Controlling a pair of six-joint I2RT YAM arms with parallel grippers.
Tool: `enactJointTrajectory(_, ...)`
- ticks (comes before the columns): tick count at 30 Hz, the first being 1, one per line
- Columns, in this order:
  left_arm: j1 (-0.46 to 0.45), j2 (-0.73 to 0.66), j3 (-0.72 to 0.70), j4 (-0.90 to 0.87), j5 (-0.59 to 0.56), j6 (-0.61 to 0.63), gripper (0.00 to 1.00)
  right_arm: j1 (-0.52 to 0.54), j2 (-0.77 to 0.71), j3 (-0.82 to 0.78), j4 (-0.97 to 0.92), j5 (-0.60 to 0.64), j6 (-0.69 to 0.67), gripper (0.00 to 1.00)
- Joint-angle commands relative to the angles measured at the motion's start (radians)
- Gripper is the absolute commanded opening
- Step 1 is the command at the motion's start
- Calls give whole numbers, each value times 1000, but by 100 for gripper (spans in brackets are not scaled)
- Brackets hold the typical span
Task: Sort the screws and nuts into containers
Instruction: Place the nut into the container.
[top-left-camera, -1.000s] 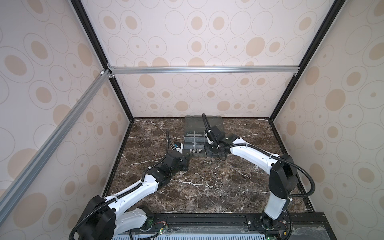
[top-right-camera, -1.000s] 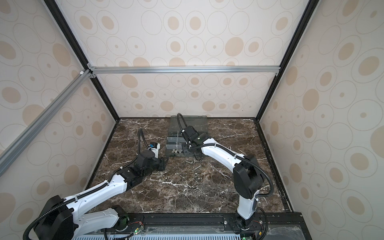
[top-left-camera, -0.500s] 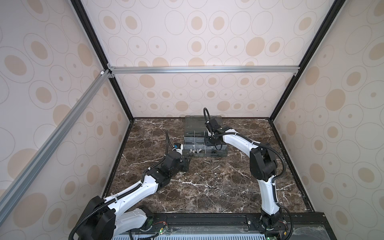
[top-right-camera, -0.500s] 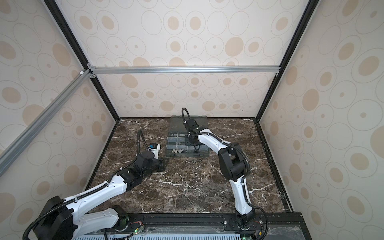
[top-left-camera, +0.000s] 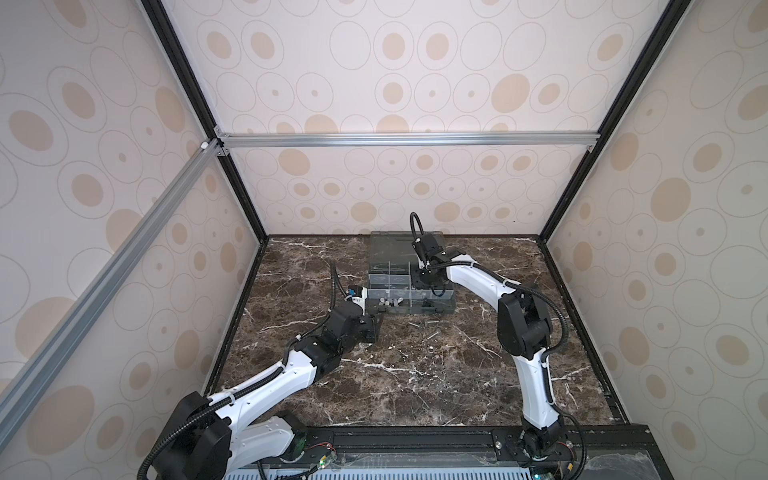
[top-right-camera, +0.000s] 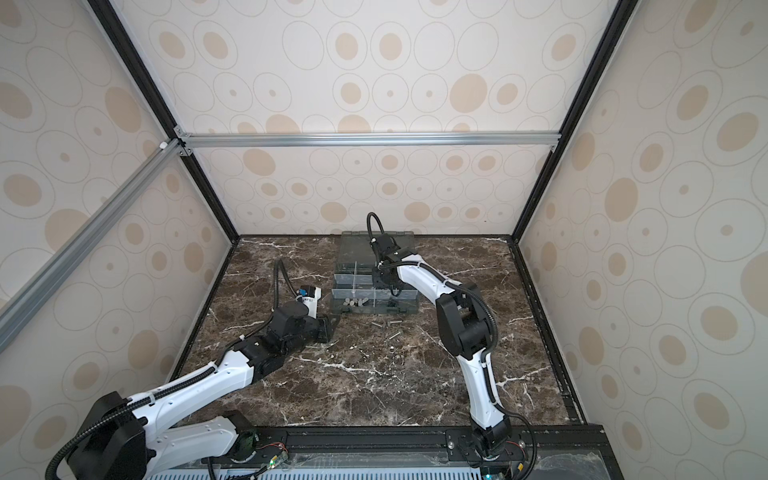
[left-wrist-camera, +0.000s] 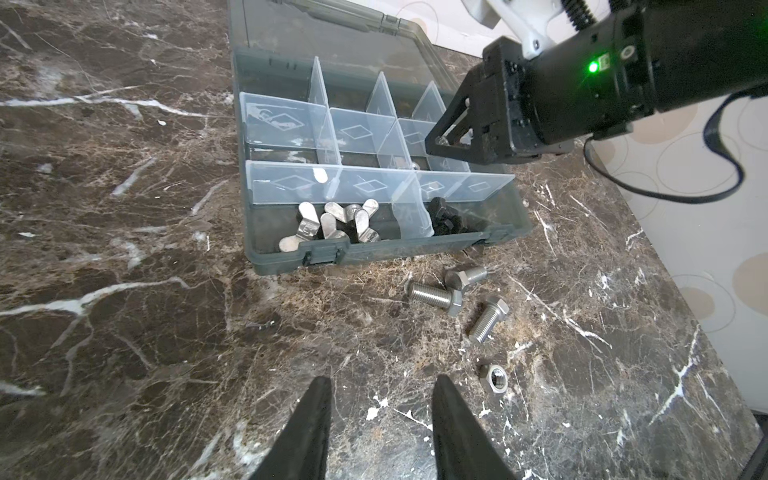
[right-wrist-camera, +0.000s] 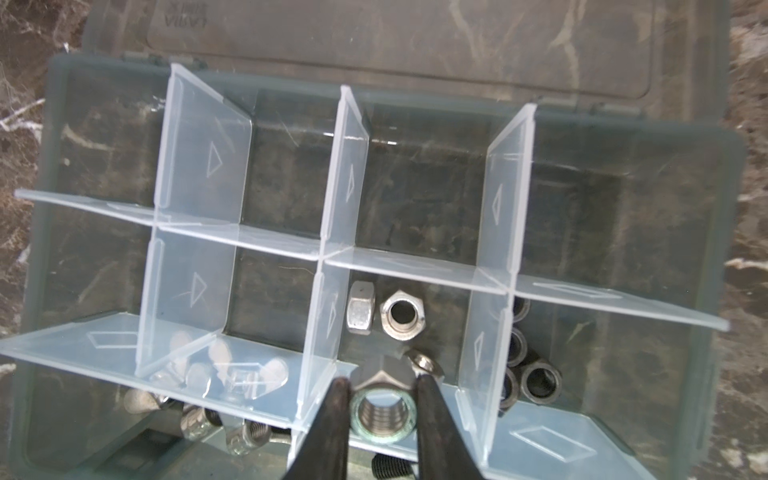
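The grey organiser box (top-left-camera: 409, 266) lies open at the back of the marble table, its containers split by pale dividers (right-wrist-camera: 345, 183). My right gripper (right-wrist-camera: 383, 380) hangs over it, shut on a silver nut (right-wrist-camera: 382, 409). Below it, one compartment holds silver nuts (right-wrist-camera: 401, 313), and the one beside it holds black nuts (right-wrist-camera: 536, 380). Three silver screws (left-wrist-camera: 430, 296) and a loose silver nut (left-wrist-camera: 494, 377) lie on the table before the box. My left gripper (left-wrist-camera: 382, 379) is open, low over the table, with nothing between its fingers.
Silver wing nuts (left-wrist-camera: 332, 224) fill the box's front left compartment; black screws (left-wrist-camera: 444, 216) sit in the one next to it. The lid (right-wrist-camera: 415, 41) lies flat behind the box. Patterned walls close the table (top-left-camera: 415, 395) on three sides.
The right arm's elbow has swung in towards the box while its gripper stayed over the box's right part with the nut. The left arm has not moved.
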Motion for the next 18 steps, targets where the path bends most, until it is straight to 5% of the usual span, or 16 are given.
enactJointTrajectory(1,9,2,7,23,8,-8,41,-8,15,30,-45,28,-1,28)
enactJointTrajectory(10,9,47,35,39,44,6,41,-15,-4,38,-61,58,-2,30)
enactJointTrajectory(14,9,57,40,63,47,5,40,-16,-1,62,-91,83,-6,47)
enactJointTrajectory(18,9,85,62,84,60,21,40,-15,-21,68,-102,89,-9,50)
